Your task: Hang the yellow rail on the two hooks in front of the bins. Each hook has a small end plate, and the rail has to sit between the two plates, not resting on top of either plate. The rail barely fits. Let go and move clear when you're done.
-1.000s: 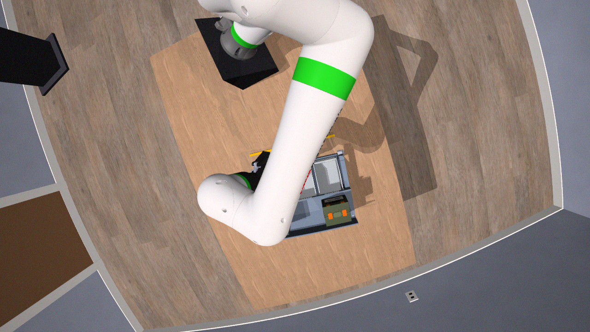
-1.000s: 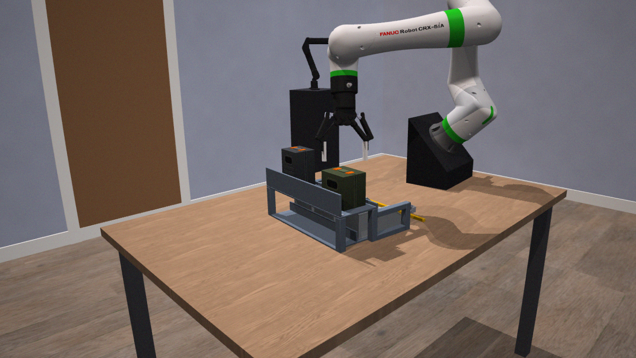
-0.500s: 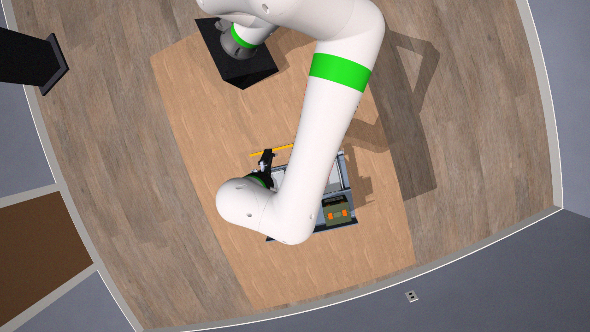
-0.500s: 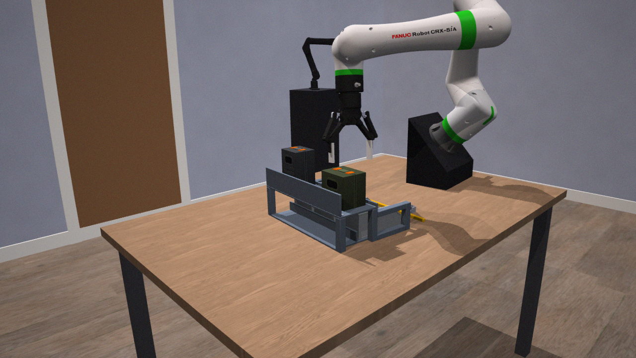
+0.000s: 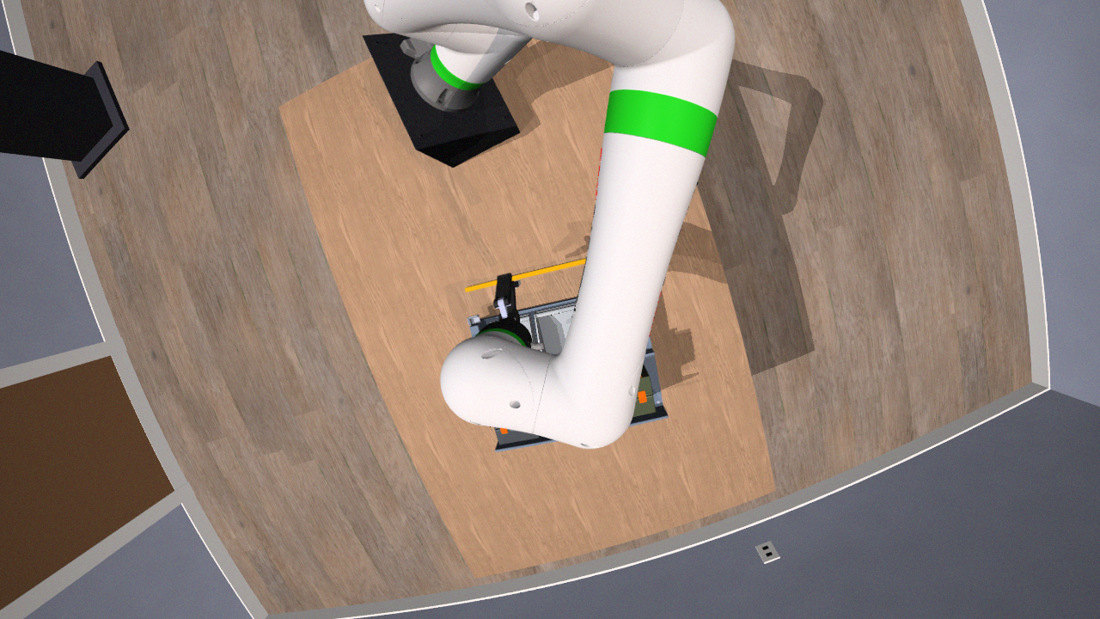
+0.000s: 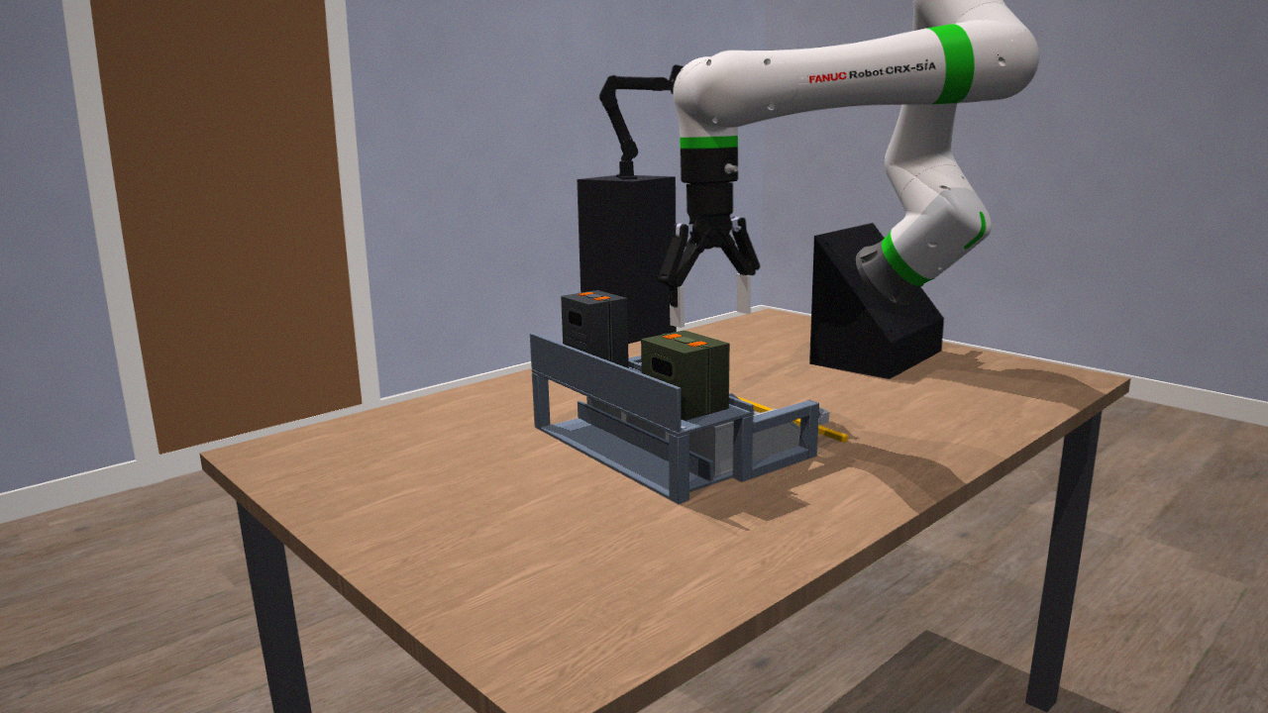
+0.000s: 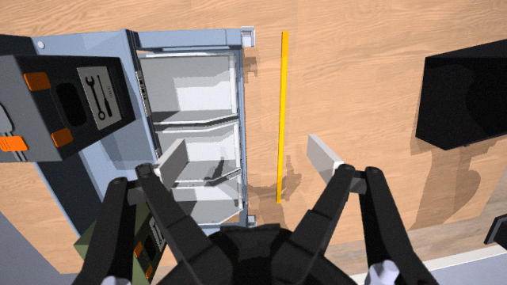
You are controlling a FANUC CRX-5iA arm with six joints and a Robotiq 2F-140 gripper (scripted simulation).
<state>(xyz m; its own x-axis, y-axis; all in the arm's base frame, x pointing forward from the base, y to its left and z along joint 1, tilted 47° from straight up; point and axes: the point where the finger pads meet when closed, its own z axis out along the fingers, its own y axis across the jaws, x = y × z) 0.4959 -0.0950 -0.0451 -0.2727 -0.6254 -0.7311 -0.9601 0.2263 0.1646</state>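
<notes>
The yellow rail (image 7: 282,119) (image 5: 538,272) (image 6: 833,433) lies flat on the table, parallel to the bin side of the grey-blue rack (image 7: 186,39) (image 6: 602,381) and a small gap away from it. Two small hooks stick out at the rack's corners, one hook (image 7: 247,36) at the far end and the other hook (image 7: 250,218) at the near end. My gripper (image 7: 247,146) (image 6: 709,305) (image 5: 504,296) is wide open and empty. It hangs well above the table, over the rack's bin edge and one end of the rail.
A black tool box (image 7: 67,107) (image 6: 591,323) and a green box (image 6: 686,372) (image 7: 142,245) stand in the rack behind the grey bins (image 7: 190,87). The black robot base (image 6: 873,310) (image 7: 463,95) sits beyond the rail. A tall black cabinet (image 6: 625,239) stands behind the table.
</notes>
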